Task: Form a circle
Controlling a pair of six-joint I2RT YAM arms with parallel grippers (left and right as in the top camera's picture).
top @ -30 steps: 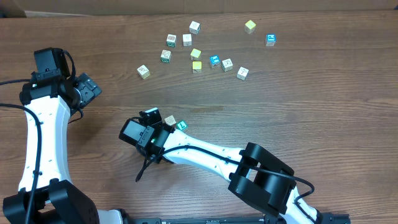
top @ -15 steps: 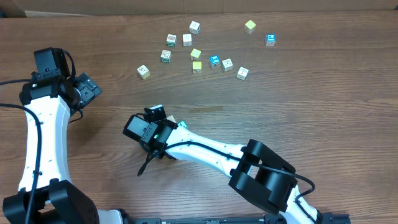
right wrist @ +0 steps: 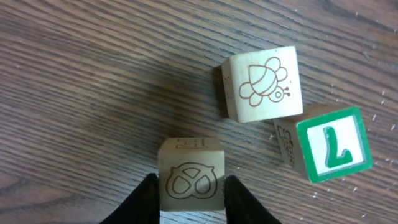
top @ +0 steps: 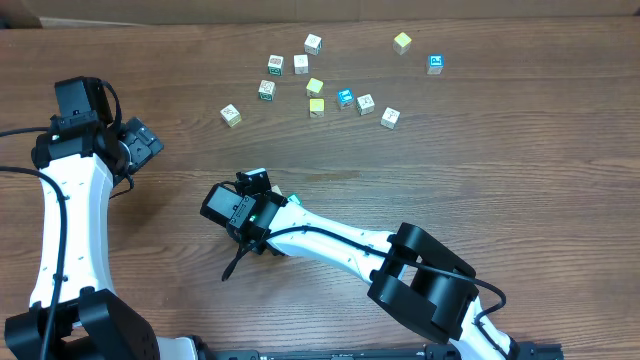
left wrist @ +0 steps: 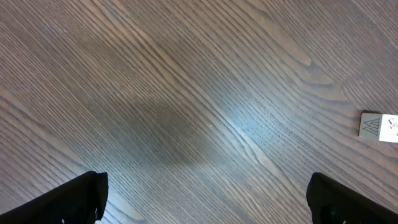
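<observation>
**Right-wrist view.** The right pincer (right wrist: 191, 199) is clenched on the pretzel cube (right wrist: 191, 179), with one finger flat against each side. The circle (right wrist: 283, 107) appears here as three printed cubes. The bee cube (right wrist: 262, 84) lies beyond the pretzel cube and to its right, with a gap between them. The green L cube (right wrist: 334, 144) lies further right of the pretzel cube, tilted and just beside the bee cube.

**Overhead view.** The right pincer hides most of this cluster on the desk (top: 500, 180), and only the green face and a corner of the bee cube show beside it. The loose cubes (top: 316, 86) lie well apart from the pretzel cube, toward the far edge.

**Left-wrist view.** The left pincer (left wrist: 211, 199) is released, its fingers spread wide above bare wood. A single printed cube (left wrist: 378, 126) sits at the view's right edge.
</observation>
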